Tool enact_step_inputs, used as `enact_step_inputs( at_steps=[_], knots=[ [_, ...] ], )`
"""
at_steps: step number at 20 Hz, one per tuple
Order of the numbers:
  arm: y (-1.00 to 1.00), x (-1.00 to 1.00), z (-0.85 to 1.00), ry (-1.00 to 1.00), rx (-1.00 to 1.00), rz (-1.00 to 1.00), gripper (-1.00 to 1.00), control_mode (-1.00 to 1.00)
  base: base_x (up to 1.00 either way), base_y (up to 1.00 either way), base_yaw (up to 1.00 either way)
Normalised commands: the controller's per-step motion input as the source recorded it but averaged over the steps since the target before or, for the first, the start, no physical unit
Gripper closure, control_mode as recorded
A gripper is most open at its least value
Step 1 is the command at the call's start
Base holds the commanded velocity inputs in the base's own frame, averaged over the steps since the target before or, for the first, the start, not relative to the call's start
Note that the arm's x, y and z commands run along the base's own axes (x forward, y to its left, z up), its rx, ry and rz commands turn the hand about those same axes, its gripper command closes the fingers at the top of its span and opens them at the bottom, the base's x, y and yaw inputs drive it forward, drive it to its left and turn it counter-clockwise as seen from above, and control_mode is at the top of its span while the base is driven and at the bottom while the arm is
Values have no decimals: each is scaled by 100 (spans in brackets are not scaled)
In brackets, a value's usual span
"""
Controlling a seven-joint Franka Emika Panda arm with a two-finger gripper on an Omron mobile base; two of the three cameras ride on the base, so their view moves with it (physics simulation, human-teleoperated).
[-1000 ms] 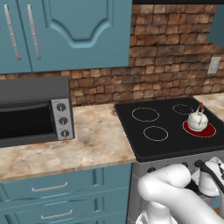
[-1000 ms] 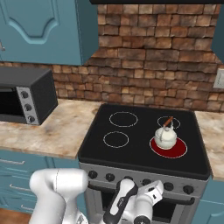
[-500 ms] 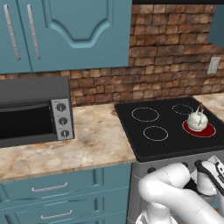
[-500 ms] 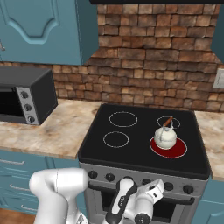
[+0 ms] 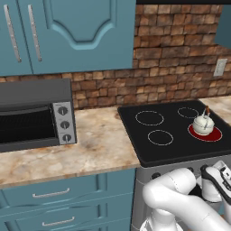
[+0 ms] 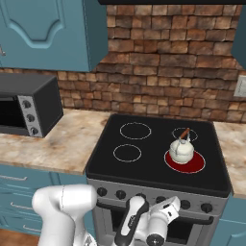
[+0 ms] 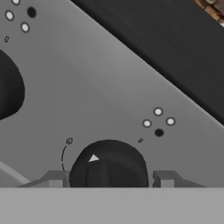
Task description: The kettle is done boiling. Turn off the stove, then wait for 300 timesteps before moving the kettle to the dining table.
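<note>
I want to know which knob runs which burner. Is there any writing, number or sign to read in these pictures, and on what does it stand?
No words, brands or numbers can be read anywhere.
White triangle pointer: on the black knob between the jaws.
Thin arc with a small mark at each end: on the stove front, around that knob; too small to read.
Cluster of three white dots and one black dot: on the front, beside the knob.

Brick wall [image 6: 158, 53], teal cabinets [image 5: 67, 36]

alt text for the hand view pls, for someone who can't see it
Close-up of a black stove knob on the steel front panel, framed between the gripper fingertips. Part of another knob sits at left, with the black cooktop edge above.
</note>
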Motion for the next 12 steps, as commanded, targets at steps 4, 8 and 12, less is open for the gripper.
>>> enact_step_inputs(
  at_steps=[4, 8, 12],
  knots=[
    [0, 0, 0, 0, 0, 0, 100, -100, 0, 0, 0],
    [0, 0, 0, 0, 0, 0, 100, -100, 0, 0, 0],
    [0, 0, 0, 0, 3, 0, 100, -100, 0, 0, 0]
  ],
)
